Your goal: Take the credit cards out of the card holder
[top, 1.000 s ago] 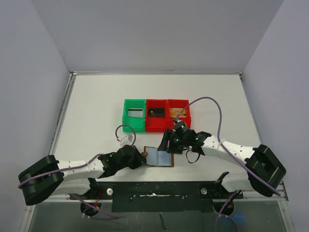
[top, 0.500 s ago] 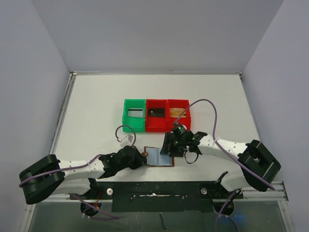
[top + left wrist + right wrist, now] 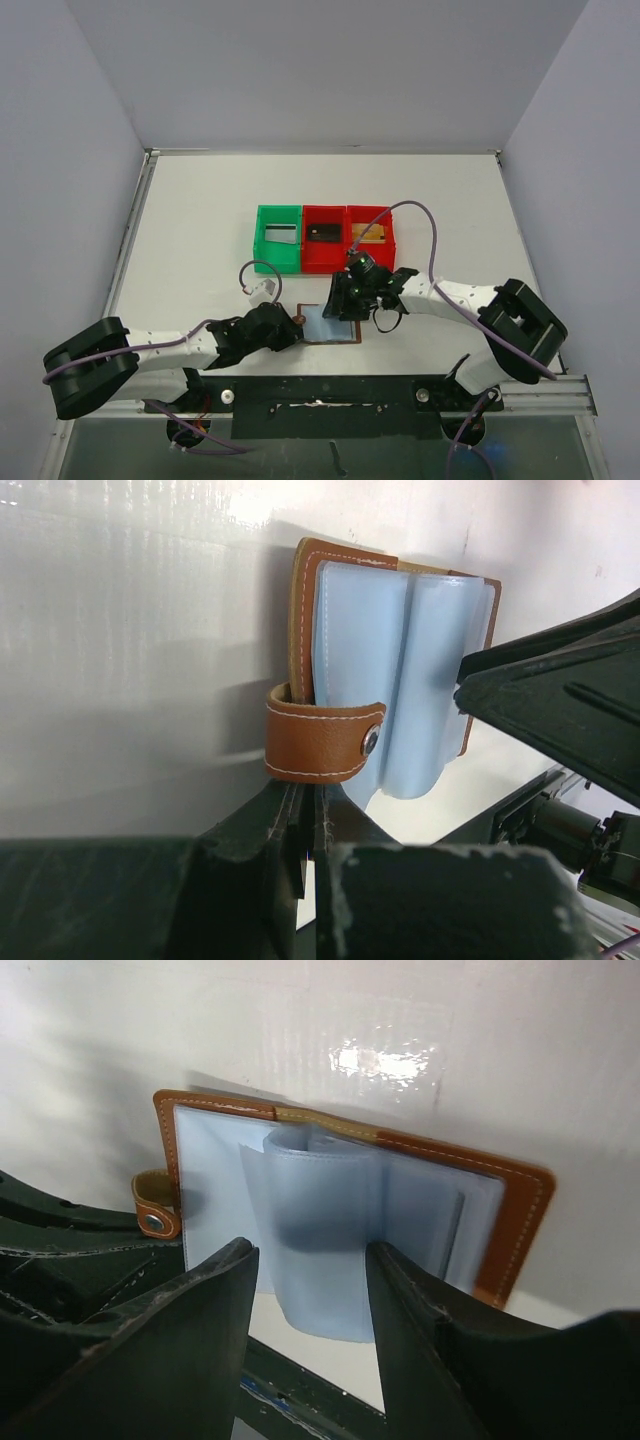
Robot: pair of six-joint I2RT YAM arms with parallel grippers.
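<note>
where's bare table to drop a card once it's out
Bare table lies behind the green bin and red bins, and beside them out to both side edges. Crowded: the near strip, where the left pincer and right pincer meet at the card holder.

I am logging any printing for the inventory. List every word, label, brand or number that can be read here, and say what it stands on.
No text can be read in any view.
card holder: plain brown leather, no stamp or brand shows.
clear sleeves: pale blue, no print shows through.
Items in the green bin and red bins: too small to read.
</note>
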